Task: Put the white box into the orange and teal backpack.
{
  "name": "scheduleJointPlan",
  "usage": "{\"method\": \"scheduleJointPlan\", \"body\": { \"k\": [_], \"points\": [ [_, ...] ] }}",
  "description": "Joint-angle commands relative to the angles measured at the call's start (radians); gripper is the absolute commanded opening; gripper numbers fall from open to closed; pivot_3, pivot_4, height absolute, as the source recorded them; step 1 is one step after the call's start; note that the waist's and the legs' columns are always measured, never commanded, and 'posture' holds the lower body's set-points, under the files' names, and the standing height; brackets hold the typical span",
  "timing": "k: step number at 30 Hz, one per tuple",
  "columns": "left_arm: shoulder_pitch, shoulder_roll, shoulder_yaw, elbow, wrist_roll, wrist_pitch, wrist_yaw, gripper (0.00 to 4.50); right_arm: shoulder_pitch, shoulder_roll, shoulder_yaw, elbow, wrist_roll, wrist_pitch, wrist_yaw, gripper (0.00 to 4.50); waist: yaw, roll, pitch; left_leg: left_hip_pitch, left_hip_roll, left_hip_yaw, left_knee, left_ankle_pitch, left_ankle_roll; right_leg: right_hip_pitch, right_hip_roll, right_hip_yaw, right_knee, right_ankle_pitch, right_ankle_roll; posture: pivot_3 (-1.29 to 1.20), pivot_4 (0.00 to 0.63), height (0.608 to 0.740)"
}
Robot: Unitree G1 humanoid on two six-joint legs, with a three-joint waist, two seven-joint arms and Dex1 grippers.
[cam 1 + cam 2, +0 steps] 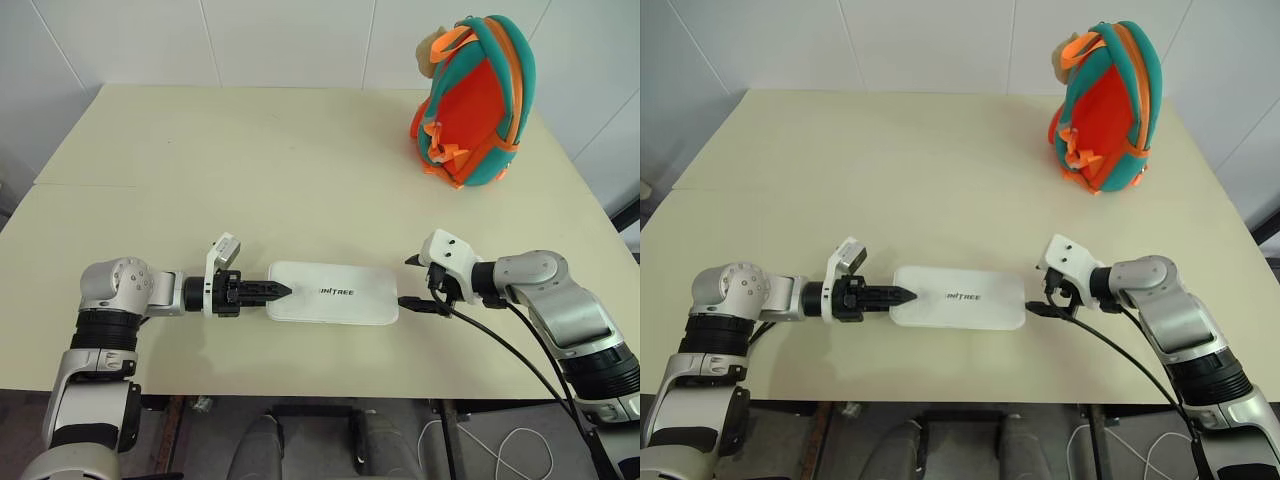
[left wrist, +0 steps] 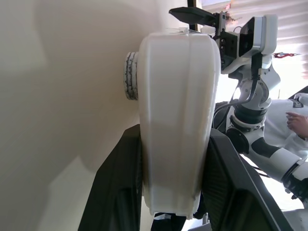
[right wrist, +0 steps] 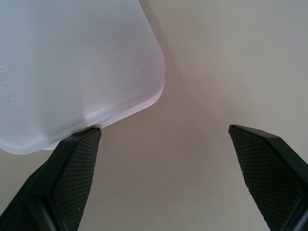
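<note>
The white box (image 1: 335, 292) lies flat on the table near the front edge, lettering up. My left gripper (image 1: 278, 291) is shut on its left end; in the left wrist view its two black fingers (image 2: 120, 183) press the box (image 2: 178, 120) from both sides. At the box's right end my right gripper (image 1: 411, 281) stands open, and in the right wrist view one fingertip (image 3: 84, 144) sits at the corner of the box (image 3: 72, 62). The orange and teal backpack (image 1: 475, 100) stands upright at the table's far right, apart from both grippers.
The cream table (image 1: 250, 160) spreads wide between the box and the backpack. A beige pom-pom (image 1: 432, 50) hangs at the backpack's top left. Black cables (image 1: 500, 350) trail from my right wrist over the front edge. A person's hand (image 2: 298, 122) shows beyond the right arm.
</note>
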Motion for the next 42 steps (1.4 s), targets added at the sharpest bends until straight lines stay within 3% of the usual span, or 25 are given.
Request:
{"method": "scheduleJointPlan", "body": {
  "k": [1,9,13,19,28,42],
  "points": [
    [0.007,0.009,-0.049,-0.04,0.031,-0.021,-0.009,1.26,-0.006,-0.001,-0.033,-0.039,0.022,-0.009,0.0,4.5,0.0,0.0,0.0,0.0,0.0,0.0,0.0,0.0,0.0,0.0,0.0,0.0,0.0,0.0,0.0,0.0,0.15,0.74],
    [0.014,0.023,-0.014,-0.065,0.004,-0.026,-0.036,1.26,-0.016,0.021,-0.12,-0.043,0.051,0.022,-0.071,4.5,0.0,0.0,0.0,0.0,0.0,0.0,0.0,0.0,0.0,0.0,0.0,0.0,0.0,0.0,0.0,0.0,0.15,0.74],
    [0.014,-0.002,0.138,-0.077,-0.063,0.017,-0.002,1.26,-0.055,0.09,-0.251,-0.026,0.066,0.065,-0.245,4.5,-0.003,0.0,0.0,0.0,0.0,0.0,0.0,0.0,0.0,-0.001,0.0,0.0,0.0,0.0,0.0,0.0,0.15,0.74],
    [0.022,-0.06,0.251,-0.106,-0.082,0.072,0.081,1.25,-0.145,0.175,-0.346,0.04,0.059,0.073,-0.428,4.5,-0.001,0.0,0.0,-0.001,0.0,-0.001,-0.001,0.0,0.0,-0.001,0.0,0.0,0.0,0.0,0.0,0.0,0.15,0.74],
    [0.022,-0.151,0.357,-0.16,-0.124,0.118,0.188,1.24,-0.436,0.232,-0.391,0.467,-0.028,-0.198,-0.688,4.5,-0.005,0.0,0.0,-0.001,0.0,0.0,-0.005,0.0,0.0,-0.002,0.0,0.0,0.0,0.0,0.0,0.0,0.15,0.74],
    [0.094,-0.17,0.424,-0.225,-0.269,0.118,0.346,1.24,-0.704,0.229,-0.407,1.062,-0.066,-0.555,-0.846,4.5,-0.015,0.0,0.0,-0.001,0.0,0.001,-0.009,0.0,-0.001,-0.003,0.0,0.001,-0.003,0.0,0.0,0.0,0.15,0.74]
  ]
}}
